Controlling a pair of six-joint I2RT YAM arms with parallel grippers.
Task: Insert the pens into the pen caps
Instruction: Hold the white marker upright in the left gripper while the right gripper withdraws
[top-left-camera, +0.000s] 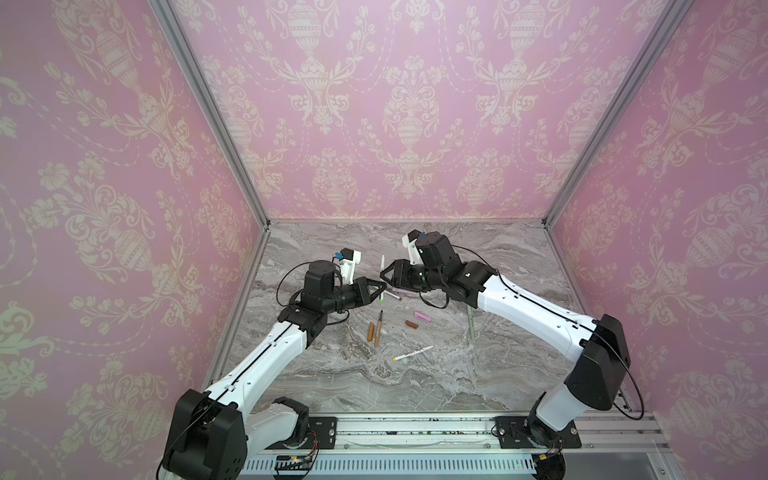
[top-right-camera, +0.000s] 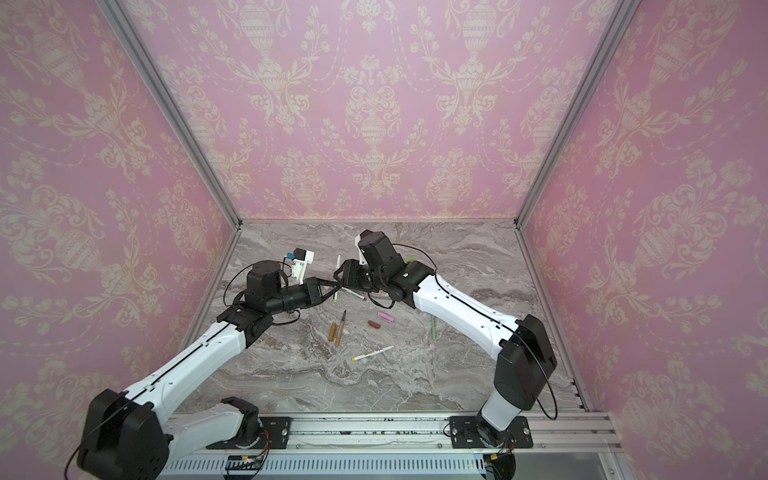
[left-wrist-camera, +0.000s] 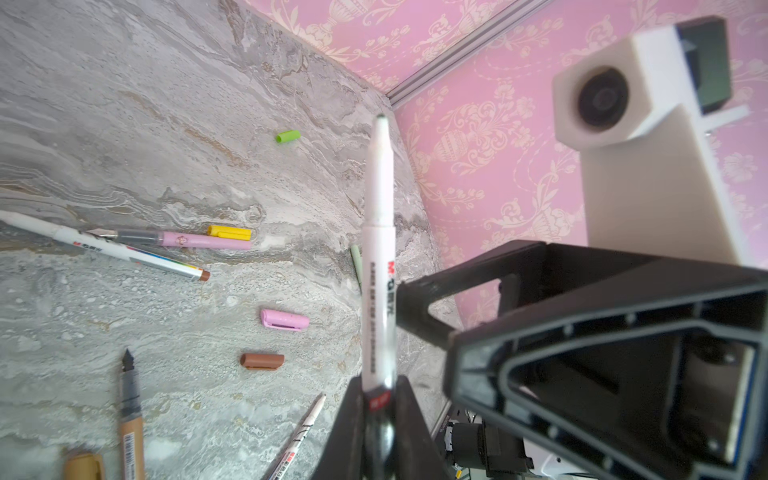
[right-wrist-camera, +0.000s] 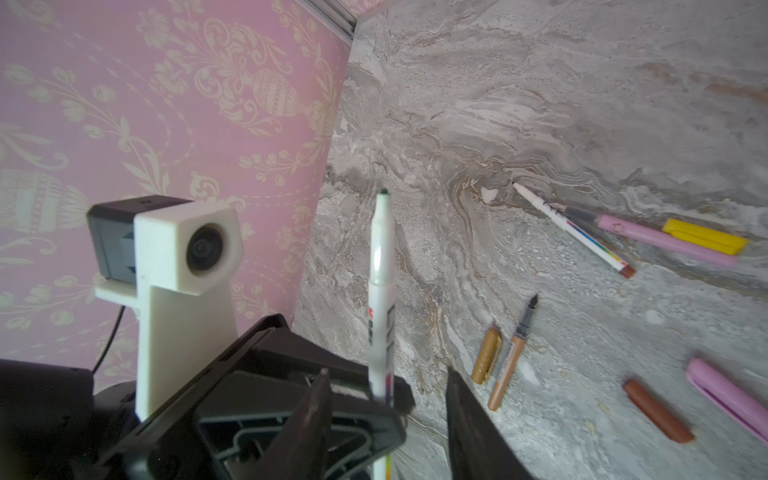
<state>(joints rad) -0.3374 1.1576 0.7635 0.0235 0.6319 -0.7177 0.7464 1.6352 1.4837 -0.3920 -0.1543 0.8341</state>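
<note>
Two grippers meet over the far middle of the marble table (top-left-camera: 457, 374) in both top views. The left gripper (top-left-camera: 380, 286) is closed on a white pen (top-left-camera: 382, 262), whose tip points toward the far side and whose green end points near. The right gripper (top-left-camera: 385, 275) sits just beside that pen, on its right. Nearer than the grippers, a tan pen (top-left-camera: 378, 330) and a tan cap (top-left-camera: 370, 331) lie side by side. To their right are a brown cap (top-left-camera: 410, 323) and a pink cap (top-left-camera: 423, 317), and nearer still is a yellow-ended pen (top-left-camera: 413, 353). A sage pen (top-left-camera: 471, 328) shows partly under the right arm.

From the left wrist, the left gripper's fingers (left-wrist-camera: 349, 424) pinch the white pen (left-wrist-camera: 378, 249) low on its barrel. On the table lie a green cap (left-wrist-camera: 287, 136) on its own, and a yellow cap (left-wrist-camera: 229, 232) touching a pink pen (left-wrist-camera: 195, 240). A brown-ended pen (left-wrist-camera: 124, 253) crosses the pink pen's tip. The pink cap (left-wrist-camera: 285, 320) and brown cap (left-wrist-camera: 262, 360) lie apart from each other.

From the right wrist, the right gripper (right-wrist-camera: 386, 374) has its jaws well apart. The white pen (right-wrist-camera: 382, 249) rises between them with a gap on each side. The left arm's camera (right-wrist-camera: 187, 249) sits well to the left of it.
</note>
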